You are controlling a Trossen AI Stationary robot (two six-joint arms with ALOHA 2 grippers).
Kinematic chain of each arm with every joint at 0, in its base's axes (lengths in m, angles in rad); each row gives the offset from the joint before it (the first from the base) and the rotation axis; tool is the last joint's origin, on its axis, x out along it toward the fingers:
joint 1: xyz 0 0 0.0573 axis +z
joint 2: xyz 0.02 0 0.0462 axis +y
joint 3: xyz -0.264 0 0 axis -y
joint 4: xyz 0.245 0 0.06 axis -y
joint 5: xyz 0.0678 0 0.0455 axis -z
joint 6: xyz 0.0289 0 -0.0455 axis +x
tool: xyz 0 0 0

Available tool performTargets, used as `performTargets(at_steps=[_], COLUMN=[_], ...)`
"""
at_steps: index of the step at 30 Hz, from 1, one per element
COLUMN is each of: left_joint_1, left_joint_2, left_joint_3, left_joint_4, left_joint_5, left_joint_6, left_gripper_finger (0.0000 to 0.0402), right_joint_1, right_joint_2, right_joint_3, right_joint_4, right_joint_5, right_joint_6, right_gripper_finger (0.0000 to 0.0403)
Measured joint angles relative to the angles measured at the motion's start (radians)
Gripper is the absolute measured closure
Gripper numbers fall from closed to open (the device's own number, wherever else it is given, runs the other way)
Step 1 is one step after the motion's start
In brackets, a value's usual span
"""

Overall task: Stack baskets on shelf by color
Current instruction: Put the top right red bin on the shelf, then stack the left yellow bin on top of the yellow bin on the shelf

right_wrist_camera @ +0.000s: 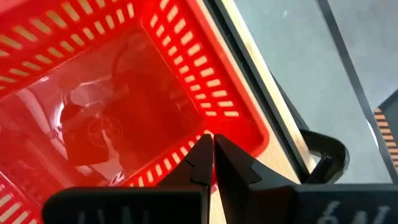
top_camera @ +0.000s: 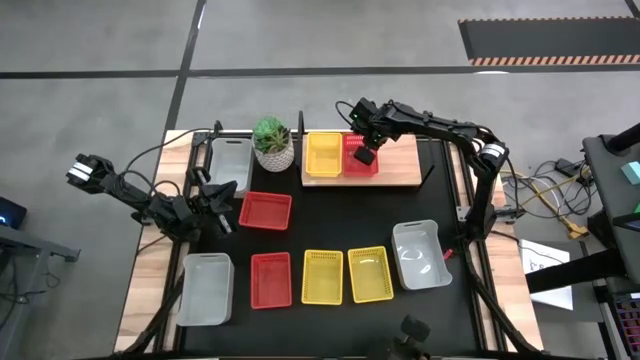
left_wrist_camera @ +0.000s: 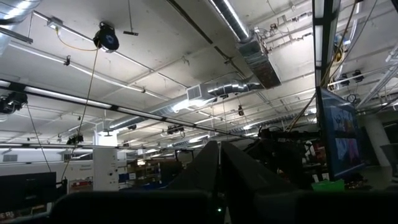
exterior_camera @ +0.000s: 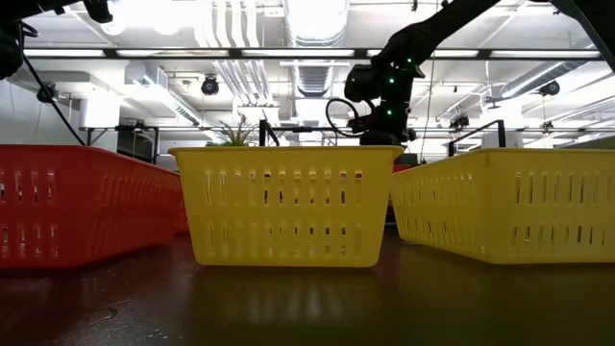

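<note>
Right wrist view: right end effector (right_wrist_camera: 211, 144) shut, empty, at rim of red basket (right_wrist_camera: 112, 106), over shelf (top_camera: 398, 170) beside yellow basket (top_camera: 322, 153); I'd at most nudge the basket square w/ neighbour; left end effector (top_camera: 222, 192) idle, can't tell its state.
</note>
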Motion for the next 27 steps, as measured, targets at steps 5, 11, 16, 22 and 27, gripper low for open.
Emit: performTargets(at_steps=[5,11,16,22,27], left_joint_1=[0.000,0.000,0.000,0.000,0.000], left_joint_2=[0.000,0.000,0.000,0.000,0.000], left_joint_3=[0.000,0.000,0.000,0.000,0.005], left_joint_4=[0.000,0.000,0.000,0.000,0.001], left_joint_5=[0.000,0.000,0.000,0.000,0.000], left_joint_6=[0.000,0.000,0.000,0.000,0.000], left_gripper_finger=[0.0400,0.0400,0.0400,0.0400,0.0400], right_joint_1=[0.000,0.001,0.009,0.059,0.178], right_joint_2=[0.000,0.000,-0.008,-0.086,-0.182], right_joint_3=[0.000,0.001,0.026,0.050,0.026], right_joint_4=[-0.009,-0.015,-0.027,-0.037,-0.035], right_joint_5=[0.001,0.006,0.023,0.023,0.013], right_joint_6=[0.027,0.025,0.021,0.053,0.112], right_gripper_finger=[0.0394,0.0394,0.0394,0.0394,0.0394])
